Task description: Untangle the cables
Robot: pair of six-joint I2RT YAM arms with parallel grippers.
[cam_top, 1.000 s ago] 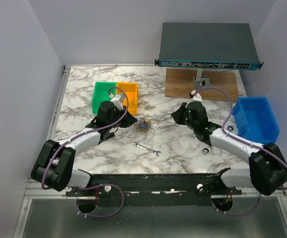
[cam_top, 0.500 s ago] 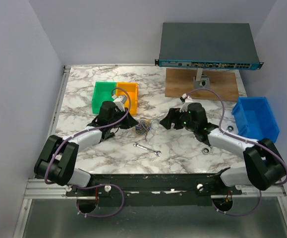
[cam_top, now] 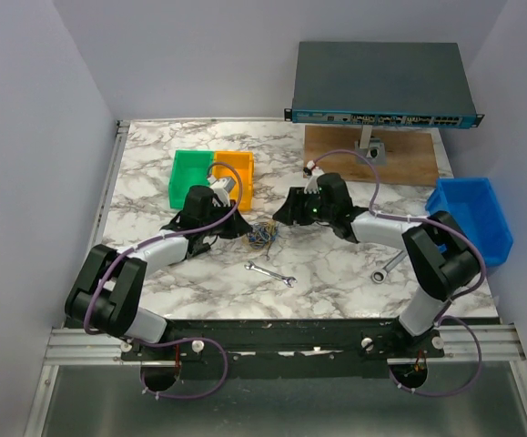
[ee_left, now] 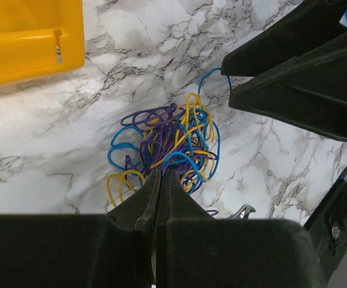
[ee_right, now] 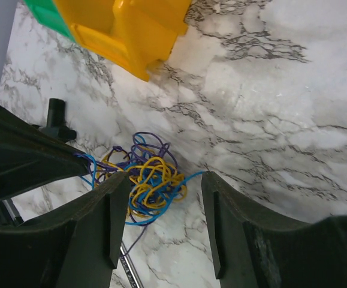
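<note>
Though thin, cables (ee_left: 164, 144) — blue, yellow, purple — form one tangled clump.

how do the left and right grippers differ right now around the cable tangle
The left gripper is shut; the right gripper is open, fingers well apart. The left gripper's tips sit on the near edge of the cables, though whether they pinch a strand cannot be told; the right gripper faces the opposite side of the cables, holding nothing. Both are black, two-fingered and aimed at the same blue, yellow and purple bundle.
</note>
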